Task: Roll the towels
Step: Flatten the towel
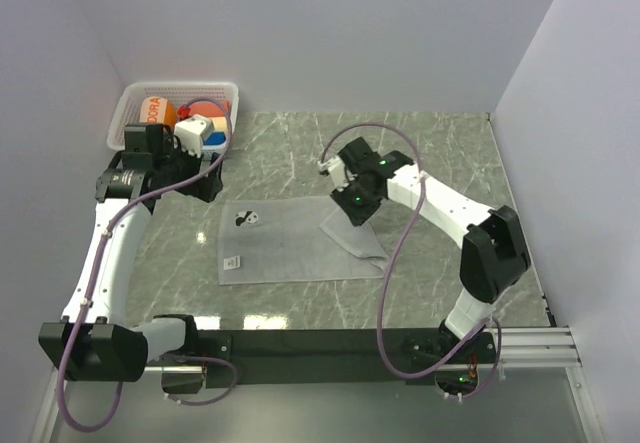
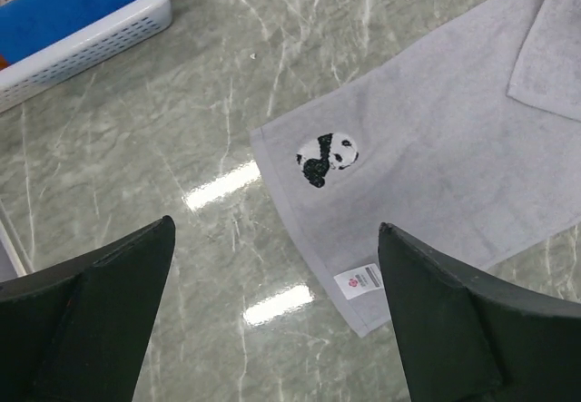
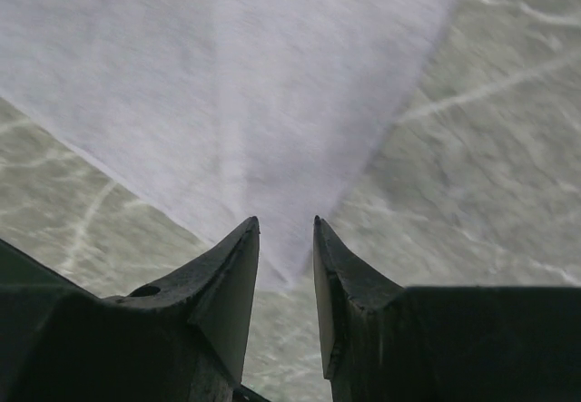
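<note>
The grey towel (image 1: pixel 290 253) (image 2: pixel 436 139) (image 3: pixel 254 75) lies flat on the marble table, with a panda patch (image 2: pixel 327 159) and a white label (image 2: pixel 359 279) along its left edge. Its far right corner (image 1: pixel 355 238) is folded over onto the cloth. My right gripper (image 1: pixel 353 208) (image 3: pixel 286 222) hovers low over that fold, jaws a narrow gap apart, the corner's tip lying between the fingertips with table showing behind it. My left gripper (image 1: pixel 210 176) (image 2: pixel 275 227) stands wide open and empty above bare table, left of the towel. The orange towel (image 1: pixel 152 110) sits rolled in the basket.
A white basket (image 1: pixel 180 86) (image 2: pixel 91 44) stands at the back left, holding small rolls, among them a blue one (image 2: pixel 73 3) (image 1: pixel 213 139). Walls close in on the left, back and right. A black rail (image 1: pixel 330 343) runs along the near edge.
</note>
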`<state>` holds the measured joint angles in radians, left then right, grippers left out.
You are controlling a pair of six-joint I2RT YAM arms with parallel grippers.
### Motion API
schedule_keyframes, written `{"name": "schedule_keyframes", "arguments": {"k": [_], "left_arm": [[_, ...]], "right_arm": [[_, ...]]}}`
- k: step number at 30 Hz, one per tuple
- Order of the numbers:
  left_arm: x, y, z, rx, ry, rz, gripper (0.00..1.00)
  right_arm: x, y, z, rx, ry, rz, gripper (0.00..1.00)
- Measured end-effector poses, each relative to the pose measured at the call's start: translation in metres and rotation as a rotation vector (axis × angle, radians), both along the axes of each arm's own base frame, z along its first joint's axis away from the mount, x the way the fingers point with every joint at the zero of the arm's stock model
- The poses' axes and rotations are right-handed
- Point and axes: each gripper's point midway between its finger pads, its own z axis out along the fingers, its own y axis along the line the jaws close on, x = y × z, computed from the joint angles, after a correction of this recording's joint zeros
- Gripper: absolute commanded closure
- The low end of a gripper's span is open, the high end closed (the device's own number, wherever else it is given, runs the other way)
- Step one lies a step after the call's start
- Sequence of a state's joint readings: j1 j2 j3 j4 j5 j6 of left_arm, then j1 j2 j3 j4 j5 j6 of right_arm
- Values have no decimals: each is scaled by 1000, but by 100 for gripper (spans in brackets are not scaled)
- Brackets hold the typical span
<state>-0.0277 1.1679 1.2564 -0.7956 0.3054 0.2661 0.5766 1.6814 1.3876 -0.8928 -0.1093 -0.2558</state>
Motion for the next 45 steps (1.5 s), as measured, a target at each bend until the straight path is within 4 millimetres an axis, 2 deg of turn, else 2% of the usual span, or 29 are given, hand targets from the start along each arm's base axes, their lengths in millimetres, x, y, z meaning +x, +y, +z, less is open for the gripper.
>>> {"name": "schedule_keyframes", "arguments": {"k": [2,3,6,8,11,15,17,24,28,35,40,45], "left_arm": [[2,3,-2,1,14,9,13],[1,4,-6,1,30,16,26],[-6,5,-30,-4,97,25,40],[-17,1,-65,-28,209,23,40],[-28,-6,-104,-67,325,18,46],[-34,-9,-142,-93,373,30,51],[-28,-8,-153,-94,382,48,53],[19,0,-198,-66,426,114,55],[34,5,-211,-41,435,134,57],[59,13,-215,-7,403,166,59],[61,14,-225,-3,420,176,59],[65,14,-226,-6,407,178,59]], "right_arm": [[-4,18,-3,5,1,23,62],[-4,26,-4,8,2,30,62],[3,43,-9,21,5,27,63],[8,51,-15,33,8,15,62],[9,57,-20,56,18,0,61],[13,64,-19,78,-3,-6,61],[15,64,-19,75,-12,-10,61],[22,69,-28,58,-7,-20,61],[23,71,-42,36,20,-25,61],[10,88,-72,-20,70,15,60],[12,100,-81,-49,58,21,60],[14,96,-93,-84,62,4,60]]}}
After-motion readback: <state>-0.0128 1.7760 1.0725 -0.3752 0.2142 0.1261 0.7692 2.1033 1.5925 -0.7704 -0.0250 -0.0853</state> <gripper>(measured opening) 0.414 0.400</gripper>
